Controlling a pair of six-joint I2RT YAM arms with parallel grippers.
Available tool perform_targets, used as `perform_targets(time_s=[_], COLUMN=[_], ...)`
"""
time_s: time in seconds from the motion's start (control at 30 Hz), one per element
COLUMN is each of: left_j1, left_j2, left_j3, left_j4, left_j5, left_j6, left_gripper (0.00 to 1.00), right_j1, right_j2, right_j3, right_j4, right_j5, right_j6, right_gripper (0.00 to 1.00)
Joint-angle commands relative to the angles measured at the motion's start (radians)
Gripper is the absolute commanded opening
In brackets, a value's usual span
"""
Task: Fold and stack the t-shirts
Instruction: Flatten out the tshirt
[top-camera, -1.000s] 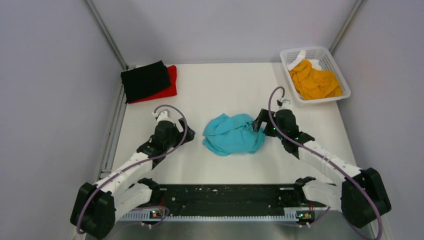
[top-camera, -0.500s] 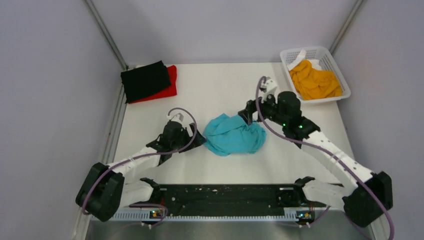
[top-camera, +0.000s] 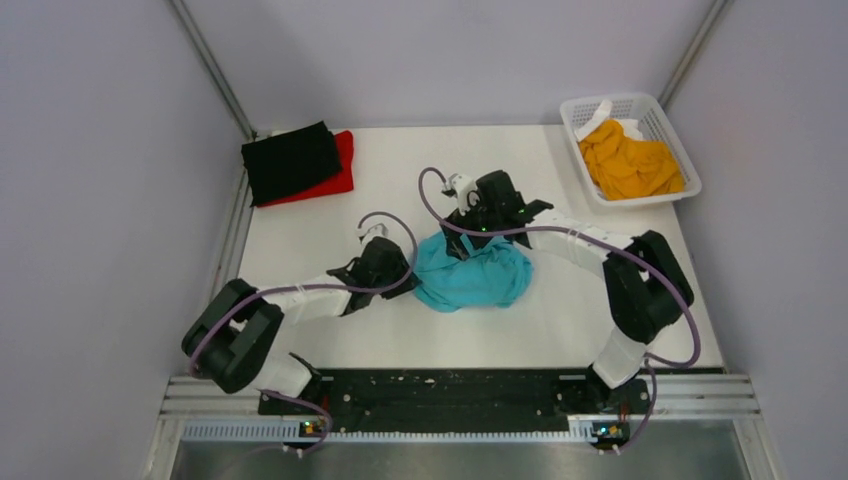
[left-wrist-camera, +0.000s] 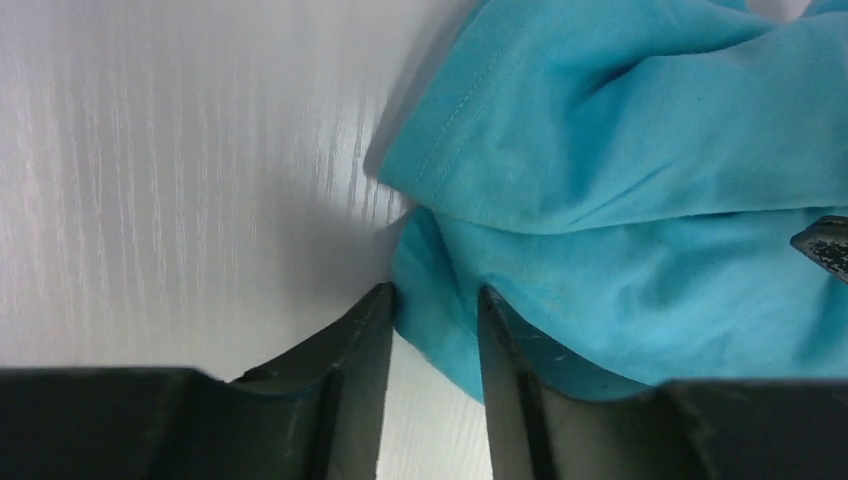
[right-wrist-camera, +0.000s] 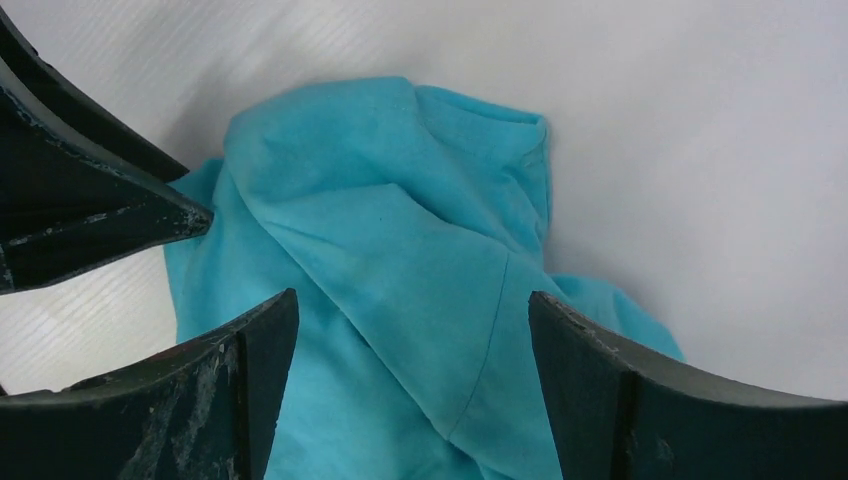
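The turquoise t-shirt (top-camera: 470, 272) lies crumpled at the table's centre. My left gripper (top-camera: 402, 268) is low at its left edge. In the left wrist view the jaws (left-wrist-camera: 432, 300) are half closed, with a fold of the turquoise cloth (left-wrist-camera: 620, 150) between the tips and a gap still showing. My right gripper (top-camera: 470, 236) hovers over the shirt's far left part, open wide above the cloth (right-wrist-camera: 400, 250), its fingertips (right-wrist-camera: 412, 310) apart. A folded black t-shirt (top-camera: 290, 160) lies on a red one (top-camera: 344, 172) at the back left. The orange-yellow t-shirt (top-camera: 630, 165) sits in the basket.
The white mesh basket (top-camera: 640, 100) stands at the back right corner. Grey walls enclose the table on three sides. The two grippers are close together; the left one's finger (right-wrist-camera: 100, 220) shows in the right wrist view.
Both arms have reached in to the turquoise shirt: the left from the left, the right swinging over to its far left. The left jaws have narrowed around a fold.
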Motion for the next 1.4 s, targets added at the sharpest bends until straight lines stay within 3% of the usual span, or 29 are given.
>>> perform_targets(time_s=[0.0,0.13,0.23,0.43,0.7,0.77,0.83,0.87,0.9,0.97,1.17,1.37], left_j1=[-0.026,-0.047,-0.049,-0.05,-0.049,-0.049,-0.049,-0.05,-0.049,-0.049,-0.049,-0.049], left_j2=[0.113,0.166,0.15,0.062,0.081,0.077,0.066,0.061,0.055,0.043,0.037,-0.016], left_j3=[0.035,0.04,0.021,-0.025,-0.039,-0.043,-0.049,-0.05,-0.049,-0.045,-0.019,0.051], left_j4=[-0.025,0.003,-0.008,-0.057,-0.07,-0.04,-0.04,-0.046,-0.055,-0.088,-0.15,-0.235], left_j5=[-0.071,-0.053,-0.078,-0.14,-0.113,-0.111,-0.118,-0.125,-0.134,-0.157,-0.205,-0.275], left_j6=[-0.063,-0.104,-0.134,-0.144,-0.15,-0.15,-0.15,-0.153,-0.157,-0.156,-0.144,-0.102], left_gripper=[0.35,0.0,0.0,0.0,0.0,0.0,0.0,0.0,0.0,0.0,0.0,0.0], right_j1=[0.008,0.008,0.022,0.09,0.14,0.141,0.141,0.141,0.141,0.141,0.141,0.136], right_j2=[0.055,0.12,0.171,0.319,0.506,0.532,0.543,0.54,0.531,0.488,0.25,0.041], right_j3=[0.108,0.168,0.216,0.355,0.482,0.488,0.487,0.484,0.475,0.433,0.208,0.091], right_j4=[0.016,0.006,-0.012,-0.086,-0.105,-0.104,-0.109,-0.112,-0.111,-0.083,0.129,0.327], right_j5=[-0.058,-0.106,-0.151,-0.086,-0.045,-0.021,0.021,0.041,0.061,0.101,0.221,0.583], right_j6=[-0.054,-0.067,-0.108,-0.187,-0.154,-0.144,-0.13,-0.125,-0.119,-0.101,-0.02,0.048], right_gripper=[0.83,0.82,0.82,0.81,0.75,0.7,0.54,0.29,0.15,0.01,0.0,0.0])
